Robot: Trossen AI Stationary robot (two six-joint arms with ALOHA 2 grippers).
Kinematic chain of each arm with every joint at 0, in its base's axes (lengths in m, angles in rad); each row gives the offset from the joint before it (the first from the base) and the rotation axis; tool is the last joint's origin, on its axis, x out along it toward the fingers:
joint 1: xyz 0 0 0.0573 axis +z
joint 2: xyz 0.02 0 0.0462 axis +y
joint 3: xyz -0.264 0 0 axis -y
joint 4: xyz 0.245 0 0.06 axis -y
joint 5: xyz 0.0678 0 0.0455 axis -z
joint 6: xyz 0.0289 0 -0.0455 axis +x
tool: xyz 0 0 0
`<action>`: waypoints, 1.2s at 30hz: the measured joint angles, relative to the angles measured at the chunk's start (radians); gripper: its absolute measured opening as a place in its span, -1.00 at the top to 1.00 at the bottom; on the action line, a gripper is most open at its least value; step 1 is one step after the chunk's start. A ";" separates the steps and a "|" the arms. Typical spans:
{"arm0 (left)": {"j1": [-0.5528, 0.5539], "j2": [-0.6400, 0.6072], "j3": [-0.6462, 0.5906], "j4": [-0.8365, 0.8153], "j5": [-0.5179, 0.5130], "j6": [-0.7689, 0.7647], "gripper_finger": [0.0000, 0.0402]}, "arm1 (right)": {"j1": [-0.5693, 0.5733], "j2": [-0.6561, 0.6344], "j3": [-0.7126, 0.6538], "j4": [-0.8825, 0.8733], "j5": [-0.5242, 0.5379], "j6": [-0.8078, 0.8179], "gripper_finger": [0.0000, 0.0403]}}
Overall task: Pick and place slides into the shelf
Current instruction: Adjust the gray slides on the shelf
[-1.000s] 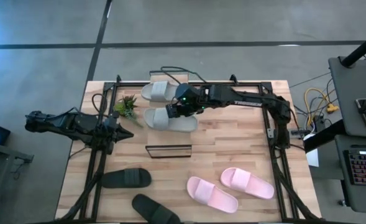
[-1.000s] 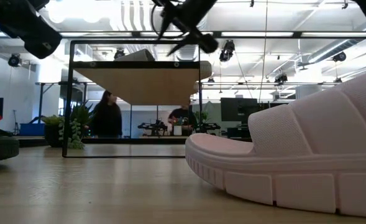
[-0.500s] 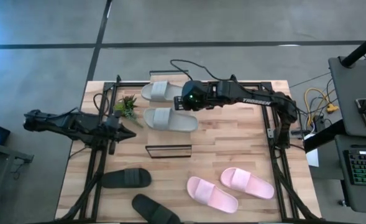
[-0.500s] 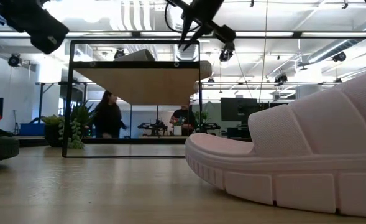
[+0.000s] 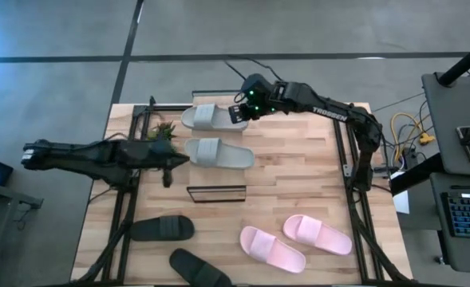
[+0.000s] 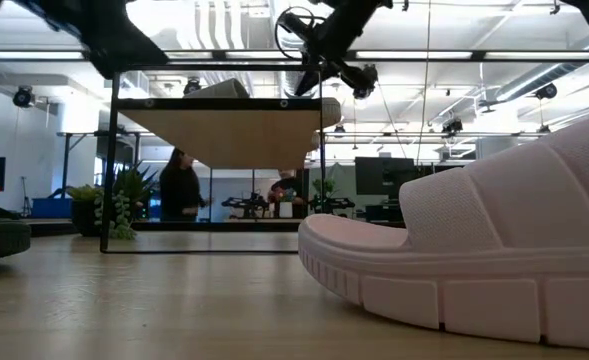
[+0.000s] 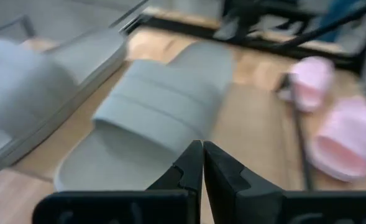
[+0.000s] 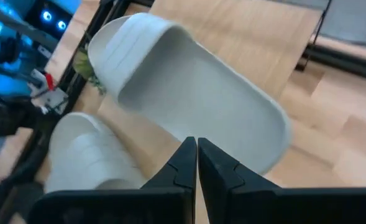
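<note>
Shelf [image 5: 216, 192] is standing mid-table, with both grey slides [image 5: 219, 153] lying on top of it, long axes crosswise. Left gripper [image 5: 167, 166] (fingers pressed together, empty) is hovering just beside the nearer one; right gripper [image 5: 241, 113], likewise closed and empty, is hanging by the farther.

Grey slides: you have two, one [image 5: 207, 116] at the far edge, one [image 5: 219, 153] nearer the middle.
Pink slides: two, [image 5: 272, 247] and [image 5: 317, 233], side by side.
Black slides: two, [image 5: 162, 229] and [image 5: 199, 267].
Shelf [image 5: 216, 194]: one on your worktop [image 5: 298, 183].
Plant [image 5: 162, 133]: one.
Arms: two, one gripper each, left [image 5: 167, 171] and right [image 5: 239, 112].
People behind [image 6: 180, 184]: two.
</note>
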 joint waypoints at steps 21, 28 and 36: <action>0.721 0.302 0.209 -0.001 0.314 0.210 1.00 | -0.032 0.031 -0.016 0.011 0.005 -0.096 0.96; 0.831 0.362 0.227 -0.002 0.502 0.286 1.00 | -0.034 0.064 -0.016 -0.020 0.037 -0.091 0.96; 0.838 0.439 0.218 -0.006 0.610 0.293 1.00 | -0.033 0.082 -0.017 -0.059 0.074 -0.085 0.96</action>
